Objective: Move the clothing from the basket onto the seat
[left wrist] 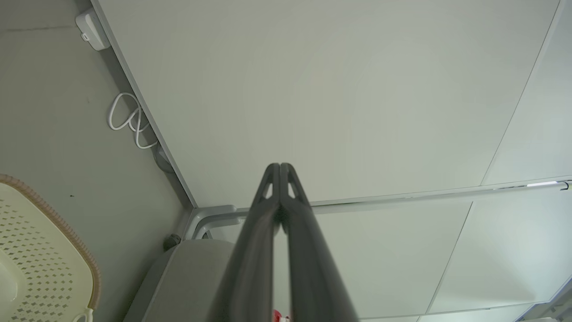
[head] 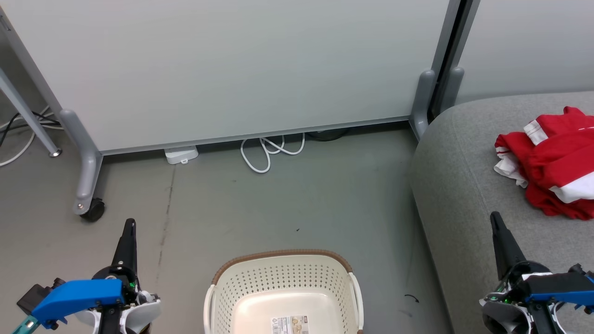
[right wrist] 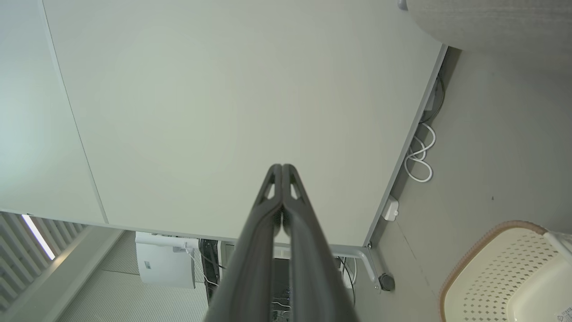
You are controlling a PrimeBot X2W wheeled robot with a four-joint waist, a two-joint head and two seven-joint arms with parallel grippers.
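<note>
The red clothing (head: 554, 171) with white stripes lies bunched on the grey seat (head: 468, 185) at the right of the head view. The cream basket (head: 283, 297) with a brown rim stands on the floor at bottom centre, its inside bare apart from a label. My left gripper (head: 130, 225) is at the lower left over the floor, shut with nothing in it, its tips touching in the left wrist view (left wrist: 280, 166). My right gripper (head: 495, 217) is shut too, over the seat's front part just left of the clothing, its tips together in the right wrist view (right wrist: 282, 167).
A pale partition panel (head: 232, 69) on grey feet with a castor (head: 93, 209) stands behind. A white cable loop (head: 269, 150) and a small white box (head: 181, 154) lie at its base. A grey table leg (head: 28, 116) is at far left.
</note>
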